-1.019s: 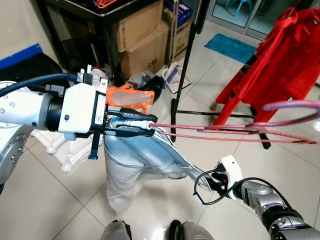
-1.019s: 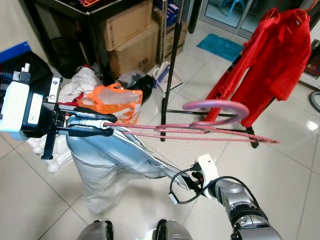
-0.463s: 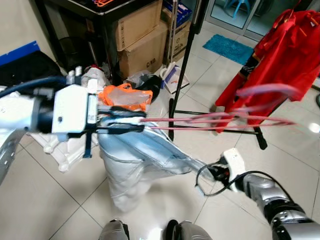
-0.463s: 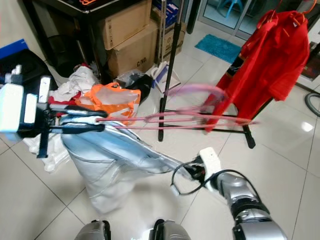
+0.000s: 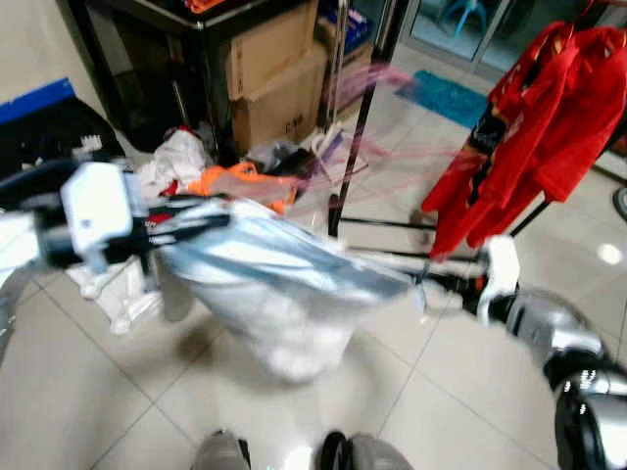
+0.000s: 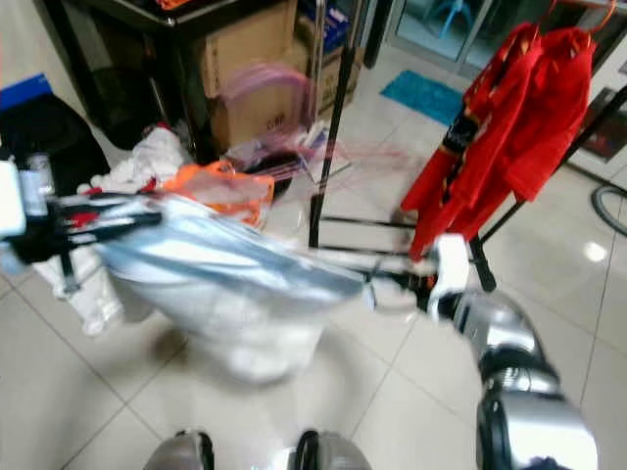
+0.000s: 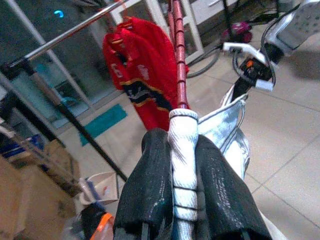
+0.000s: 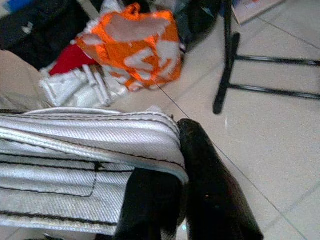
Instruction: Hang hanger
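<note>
The picture is blurred by motion. My left gripper [image 5: 201, 221] is shut on the white-wrapped end of a pink-red hanger [image 7: 178, 60]. The hanger's hook [image 5: 372, 83] points away towards the black rack pole [image 5: 364, 117]. Pale blue jeans [image 5: 284, 284] hang from the hanger and are stretched across to my right gripper [image 5: 436, 282]. In the right wrist view the right gripper [image 8: 172, 165] is shut on the jeans' stitched waistband [image 8: 85, 132]. A metal rail [image 7: 65, 37] carries a red garment [image 7: 145, 70].
The red garment [image 5: 539, 127] hangs on the rack at the right, whose black feet [image 5: 392, 223] lie on the tiles. At the back left stand cardboard boxes [image 5: 279, 88] under a black table [image 5: 196, 20]. An orange bag [image 5: 235, 181] and white laundry [image 5: 181, 157] lie on the floor.
My right gripper has risen with the jeans' edge, so the jeans now stretch nearly level. The hanger's hook has swung from the right towards the rack pole. The head camera has barely shifted.
</note>
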### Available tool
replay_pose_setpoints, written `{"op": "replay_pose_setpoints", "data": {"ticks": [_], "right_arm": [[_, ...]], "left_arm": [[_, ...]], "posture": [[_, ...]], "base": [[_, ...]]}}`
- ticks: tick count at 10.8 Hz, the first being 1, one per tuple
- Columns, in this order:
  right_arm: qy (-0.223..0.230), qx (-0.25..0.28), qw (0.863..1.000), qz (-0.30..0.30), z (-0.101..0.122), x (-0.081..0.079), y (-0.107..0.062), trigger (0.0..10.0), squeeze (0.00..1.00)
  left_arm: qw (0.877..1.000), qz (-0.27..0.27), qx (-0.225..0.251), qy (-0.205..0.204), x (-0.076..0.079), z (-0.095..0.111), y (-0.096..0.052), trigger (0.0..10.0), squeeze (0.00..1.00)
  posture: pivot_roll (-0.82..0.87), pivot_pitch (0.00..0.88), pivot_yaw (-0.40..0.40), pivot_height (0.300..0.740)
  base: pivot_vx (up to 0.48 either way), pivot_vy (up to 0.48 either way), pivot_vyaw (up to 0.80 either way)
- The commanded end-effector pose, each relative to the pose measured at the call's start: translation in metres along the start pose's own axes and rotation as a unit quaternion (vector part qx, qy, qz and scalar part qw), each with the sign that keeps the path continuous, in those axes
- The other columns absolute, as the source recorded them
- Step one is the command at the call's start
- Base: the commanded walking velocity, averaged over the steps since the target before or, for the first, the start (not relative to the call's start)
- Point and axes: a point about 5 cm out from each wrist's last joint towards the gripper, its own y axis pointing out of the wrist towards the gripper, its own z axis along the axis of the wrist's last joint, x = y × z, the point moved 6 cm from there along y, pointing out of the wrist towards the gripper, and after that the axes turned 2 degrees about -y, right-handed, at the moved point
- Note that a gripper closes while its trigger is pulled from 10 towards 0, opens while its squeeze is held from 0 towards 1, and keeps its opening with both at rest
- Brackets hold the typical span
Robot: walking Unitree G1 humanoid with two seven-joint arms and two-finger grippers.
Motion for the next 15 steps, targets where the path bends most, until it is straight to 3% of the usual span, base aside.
{"op": "replay_pose_setpoints", "data": {"ticks": [1, 3, 5, 6, 8, 10, 11, 13, 15], "right_arm": [[0.019, 0.017, 0.999, -0.032, 0.012, 0.022, -0.017, 0.0, 0.0], [0.049, 0.054, 0.995, -0.065, 0.059, 0.035, -0.024, 0.0, 0.0], [0.053, 0.064, 0.991, -0.108, 0.071, 0.047, -0.028, 0.0, 0.0], [0.056, 0.087, 0.984, -0.145, 0.088, 0.057, -0.035, 0.0, 0.0], [0.077, 0.131, 0.974, -0.169, 0.117, 0.061, -0.041, 0.0, 0.0], [0.121, 0.184, 0.962, -0.162, 0.143, 0.059, -0.044, 0.0, 0.0], [0.12, 0.194, 0.961, -0.155, 0.152, 0.055, -0.043, 0.0, 0.0], [0.13, 0.233, 0.956, -0.122, 0.179, 0.039, -0.039, 0.0, 0.0], [0.149, 0.254, 0.949, -0.113, 0.193, 0.038, -0.045, 0.0, 0.0]], "left_arm": [[0.998, 0.06, -0.003, 0.038, -0.018, 0.006, -0.017, 10.0, 0.0], [0.997, 0.071, 0.025, 0.009, -0.003, 0.003, -0.022, 10.0, 0.0], [0.997, 0.066, 0.036, -0.009, 0.01, 0.002, -0.02, 10.0, 0.0], [0.997, 0.065, 0.037, -0.019, 0.02, -0.003, -0.02, 10.0, 0.0], [0.995, 0.083, 0.045, -0.027, 0.023, -0.001, -0.02, 10.0, 0.0], [0.995, 0.083, 0.028, -0.037, 0.032, -0.01, -0.024, 10.0, 0.0], [0.997, 0.069, 0.014, -0.038, 0.039, -0.015, -0.023, 10.0, 0.0], [0.996, 0.071, -0.007, -0.057, 0.039, -0.026, -0.02, 10.0, 0.0], [0.995, 0.072, -0.013, -0.071, 0.04, -0.03, -0.025, 10.0, 0.0]], "posture": [[0.09, 0.115, -0.111, 0.74], [0.09, 0.105, -0.102, 0.74], [0.09, 0.099, -0.098, 0.74], [0.09, 0.1, -0.1, 0.74], [0.09, 0.096, -0.105, 0.74], [0.1, 0.093, -0.114, 0.74], [0.1, 0.091, -0.115, 0.74], [0.1, 0.092, -0.112, 0.74], [0.1, 0.094, -0.111, 0.74]], "base": [[0.0, 0.0, 0.0], [0.0, 0.0, 0.0], [0.0, 0.0, 0.0], [0.0, 0.0, 0.0], [0.0, 0.0, 0.0], [0.0, 0.0, 0.0], [0.0, 0.0, 0.0], [0.0, 0.0, 0.0], [0.0, 0.0, 0.0]]}}
